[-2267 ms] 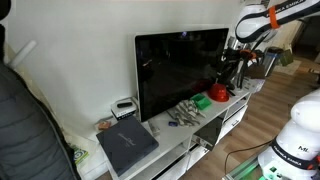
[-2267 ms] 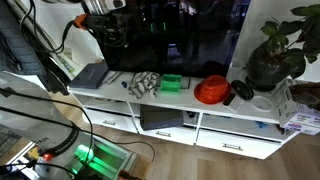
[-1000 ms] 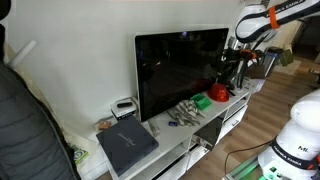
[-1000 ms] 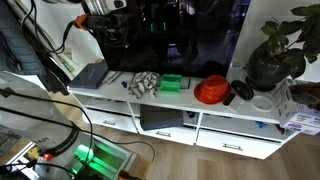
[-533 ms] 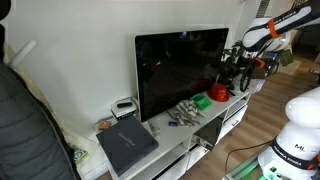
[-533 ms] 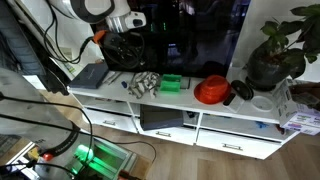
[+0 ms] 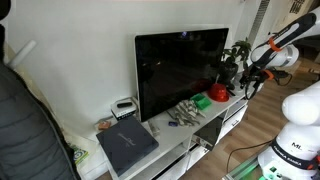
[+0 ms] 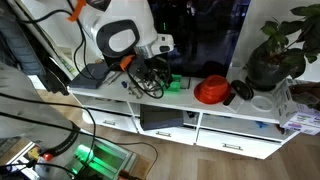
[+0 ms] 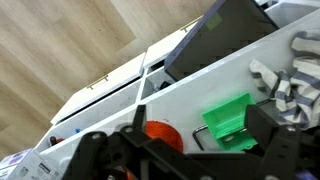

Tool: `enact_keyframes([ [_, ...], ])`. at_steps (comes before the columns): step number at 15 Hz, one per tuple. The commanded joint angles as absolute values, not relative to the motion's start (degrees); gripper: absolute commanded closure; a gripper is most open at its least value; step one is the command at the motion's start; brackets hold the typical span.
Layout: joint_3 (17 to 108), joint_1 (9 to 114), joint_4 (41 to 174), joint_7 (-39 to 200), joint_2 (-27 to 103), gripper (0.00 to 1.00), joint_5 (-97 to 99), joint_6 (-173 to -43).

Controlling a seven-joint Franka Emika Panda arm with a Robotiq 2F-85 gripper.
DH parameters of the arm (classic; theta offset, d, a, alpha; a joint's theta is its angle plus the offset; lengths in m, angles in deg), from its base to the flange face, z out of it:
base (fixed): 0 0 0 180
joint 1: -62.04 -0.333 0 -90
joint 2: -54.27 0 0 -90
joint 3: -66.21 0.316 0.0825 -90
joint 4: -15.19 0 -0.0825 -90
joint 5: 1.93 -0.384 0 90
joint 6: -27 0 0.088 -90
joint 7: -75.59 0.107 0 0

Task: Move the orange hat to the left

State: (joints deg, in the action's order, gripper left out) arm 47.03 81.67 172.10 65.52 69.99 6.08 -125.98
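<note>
- Orange hat (image 8: 212,90) sits on top of the white TV stand (image 8: 250,112), brim flat. It is near the green object (image 8: 172,83), with the black TV (image 7: 180,70) behind.
- Gripper (image 9: 180,152) in the wrist view is dark and blurred. Its fingers (image 9: 92,152) are spread wide — nothing is held between them.
- The hat shows beyond the gap in the wrist view, apart from the gripper.
- Arm (image 7: 275,55) stands out in front of the stand — clear of the hat in both exterior views.

Both exterior views face TV shelf (image 8: 200,108) from the front; wrist cam, prob. tilted, overlooks it.
</note>
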Motion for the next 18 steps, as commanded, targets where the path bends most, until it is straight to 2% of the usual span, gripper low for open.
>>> enact_keyframes([
  [1,46.86,82.13,171.88,65.18,68.77,0.0,6.03,-126.57],
  [7,47.81,82.54,171.4,65.49,67.85,0.0,7.71,-127.15],
  [13,45.71,79.06,166.2,54.6,54.17,0.0,4.09,-137.94],
  [18,49.13,79.19,160.29,51.61,41.66,0.0,0.51,-147.38],
])
